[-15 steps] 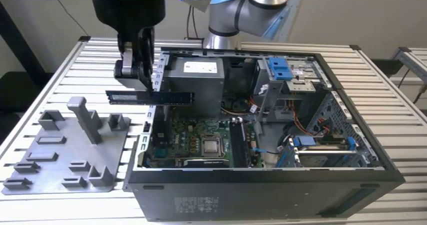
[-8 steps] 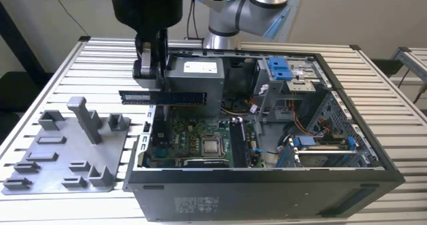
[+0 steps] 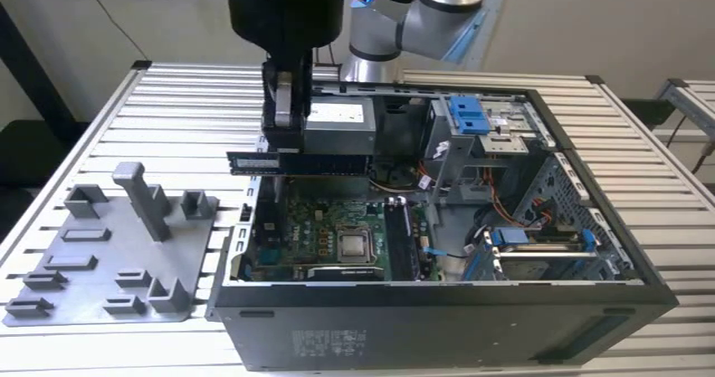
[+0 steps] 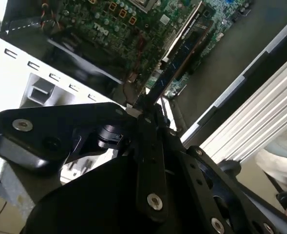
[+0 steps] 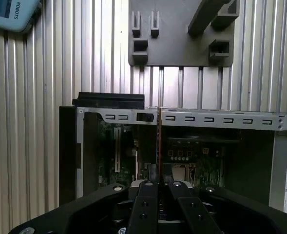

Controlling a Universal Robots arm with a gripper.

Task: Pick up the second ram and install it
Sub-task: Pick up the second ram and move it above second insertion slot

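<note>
The robot arm's black two-fingered gripper (image 3: 283, 148) is clamped on the second ram (image 3: 300, 163), a slim, flat, dark rectangular memory stick. It holds the stick level and on edge above the open black metal computer case (image 3: 447, 318). In the exterior view the stick hangs clear of the green motherboard (image 3: 324, 226), over the side of the case towards the exterior view's left, with one end jutting just past the case wall. It crosses in front of the grey boxy power supply (image 3: 335, 119), and the square silver CPU chip (image 3: 355, 245) lies on the board below it, nearer the camera.

In the second wrist view the gripper (image 4: 144, 111) pinches one long edge of the second ram (image 4: 163, 79), which reaches out over the circuit board. In the first wrist view the gripper (image 5: 159, 184) grips the second ram (image 5: 159, 146), seen edge-on as a thin strip over the case's interior.

The case sits on a ribbed aluminium slat table (image 3: 100, 117). Beside it, at the exterior view's left, lies a flat grey plastic tray (image 3: 95, 268) with upright blocks. Blue plastic drive brackets (image 3: 470, 113) sit at the far side of the case.
</note>
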